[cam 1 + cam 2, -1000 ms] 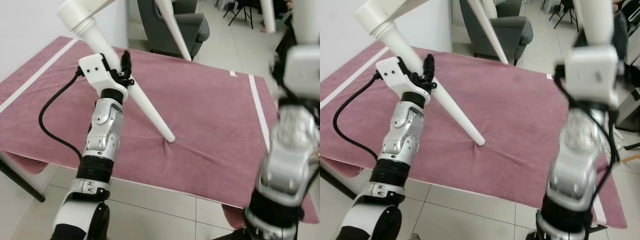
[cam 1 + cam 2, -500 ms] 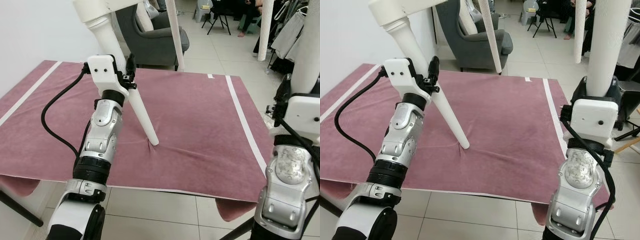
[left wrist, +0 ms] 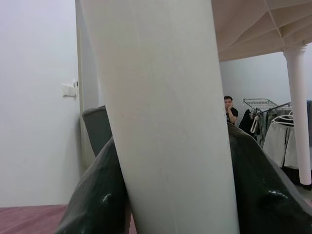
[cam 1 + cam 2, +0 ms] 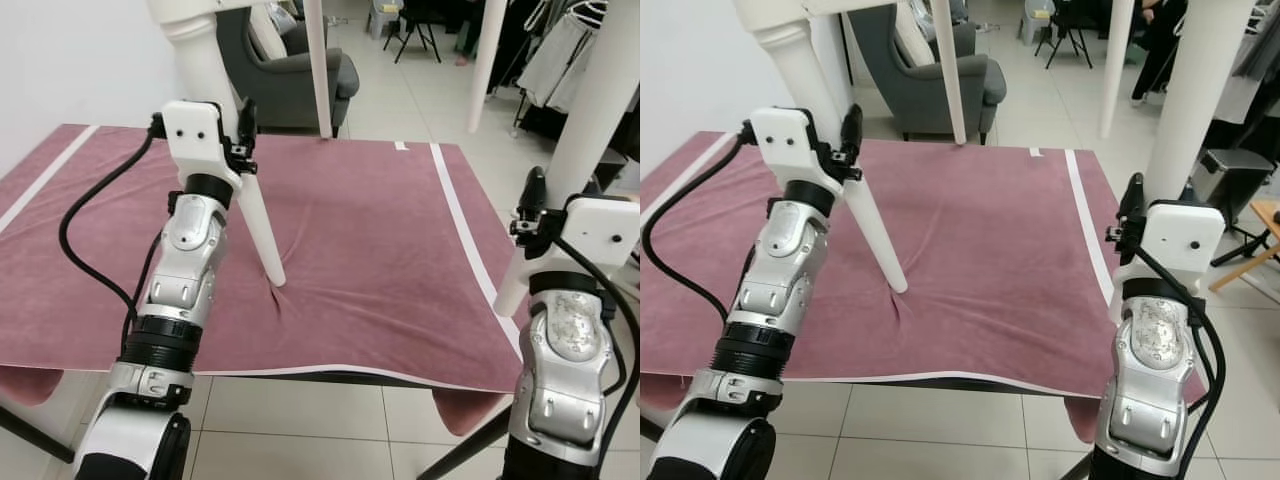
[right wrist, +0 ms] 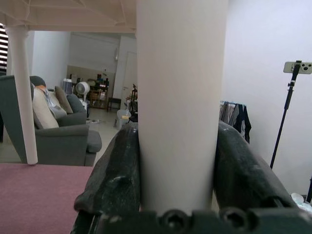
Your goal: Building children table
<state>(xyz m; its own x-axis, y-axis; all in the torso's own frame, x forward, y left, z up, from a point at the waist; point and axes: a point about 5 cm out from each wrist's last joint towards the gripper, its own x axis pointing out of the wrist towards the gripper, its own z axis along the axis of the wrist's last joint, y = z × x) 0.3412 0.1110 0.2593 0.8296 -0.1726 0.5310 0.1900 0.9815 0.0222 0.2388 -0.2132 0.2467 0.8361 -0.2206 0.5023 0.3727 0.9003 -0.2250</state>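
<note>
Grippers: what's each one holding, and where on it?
Left gripper clamps the near-left table leg partway down its shaft. Right gripper clamps the near-right table leg partway down its shaft.

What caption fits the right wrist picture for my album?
Right gripper shut on a white table leg, pink cloth and grey armchair behind.

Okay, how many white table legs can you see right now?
4: near-left leg in the left gripper, near-right leg in the right gripper, two far legs beyond the maroon cloth.

4 white table legs, 1 maroon cloth, 1 grey armchair, 2 robot arms.
</note>
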